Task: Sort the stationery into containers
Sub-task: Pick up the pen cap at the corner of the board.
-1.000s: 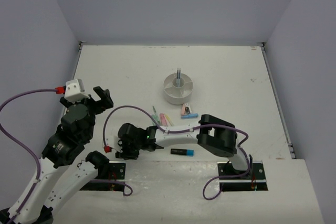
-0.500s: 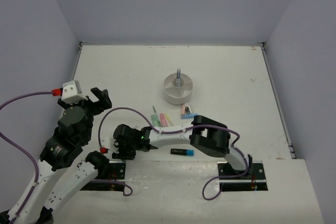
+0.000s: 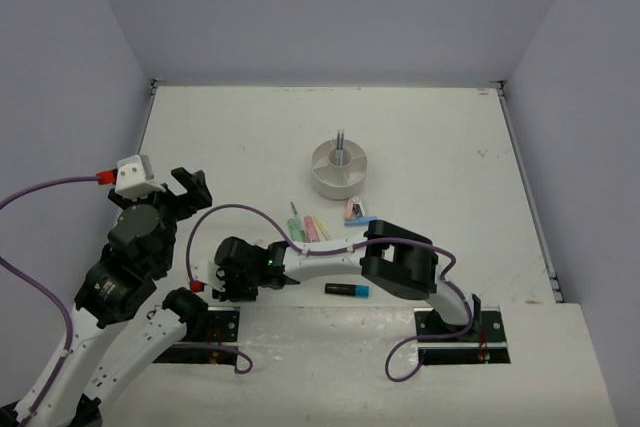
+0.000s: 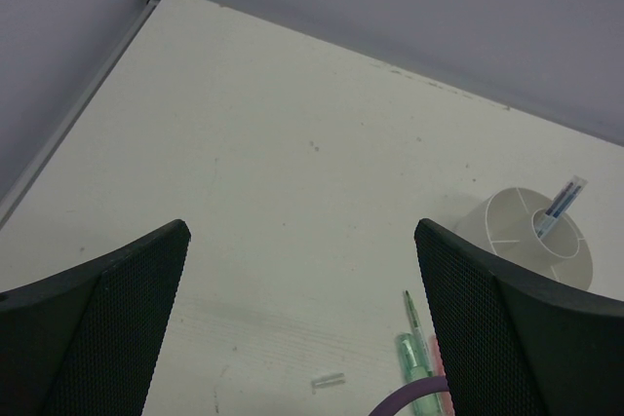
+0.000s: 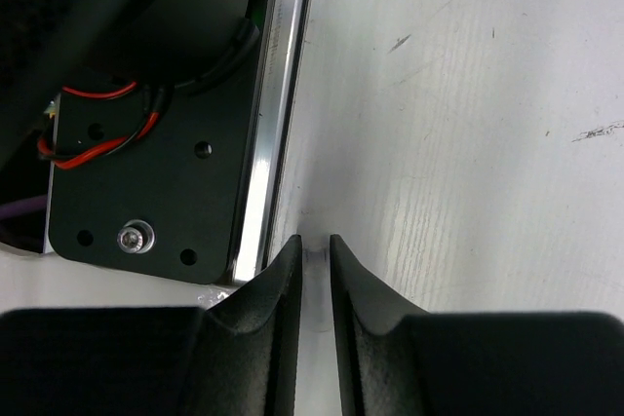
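Observation:
The round white organiser (image 3: 325, 183) stands mid-table with a thin pen (image 3: 340, 137) upright in its central cup. It also shows in the left wrist view (image 4: 499, 237). A green pen (image 3: 294, 213), a mint marker (image 3: 297, 233) and pink markers (image 3: 312, 227) lie together in front of it. Pink and blue small items (image 3: 355, 211) lie to their right. A black-bodied blue highlighter (image 3: 347, 290) lies near the front. My right gripper (image 3: 230, 283) (image 5: 314, 243) reaches far left, low on the table. Its jaws are still slightly open around a small pale translucent piece (image 5: 314, 255). My left gripper (image 3: 190, 187) (image 4: 300, 231) is open, empty and raised.
The left arm's black base plate (image 5: 146, 172) and a metal rail (image 5: 278, 124) lie right beside my right gripper. A purple cable (image 3: 235, 209) arches over the table. A small pale scrap (image 4: 329, 379) lies left of the mint marker (image 4: 409, 358). Grey walls enclose the table.
My right gripper has slid a little left and nearer to the left arm's base. The left arm has shifted slightly left. The stationery has not moved.

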